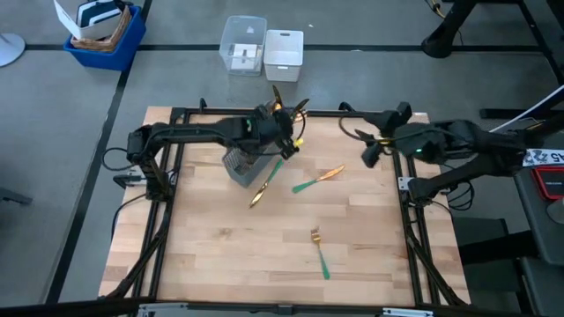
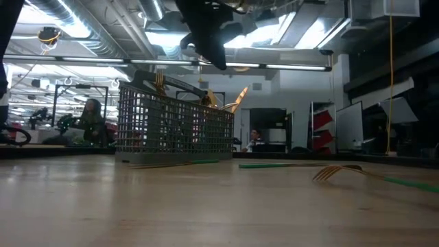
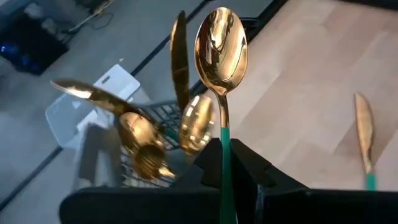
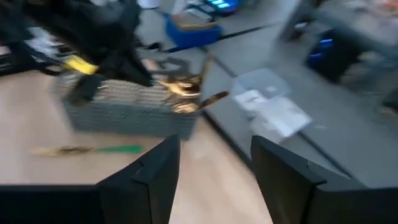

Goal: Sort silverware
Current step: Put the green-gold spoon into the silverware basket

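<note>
My left gripper [image 1: 284, 132] hangs over the far end of the grey mesh caddy [image 1: 240, 167], shut on a gold spoon [image 3: 221, 43] with a teal handle. Several gold heads of silverware [image 1: 284, 102] stick up out of the caddy's far end [image 3: 149, 143]. A knife [image 1: 264, 185] lies on the table beside the caddy, another piece [image 1: 317, 179] lies near the middle, and a fork [image 1: 319, 251] lies toward the near edge. My right gripper [image 1: 370, 145] hovers open at the table's far right, holding nothing [image 4: 214, 168]. My left gripper pinches the spoon's teal handle [image 3: 224, 146] between its two fingers. The gold bowl [image 3: 221, 37] stands out beyond the fingertips. The spoon is lifted clear, above the caddy and the silverware standing in it.
Clear plastic boxes [image 1: 263, 48] sit on the floor beyond the table's far edge, and a blue bin [image 1: 104, 33] is at the far left. A black frame [image 1: 176, 114] runs round the table. Bare wood lies at the near left.
</note>
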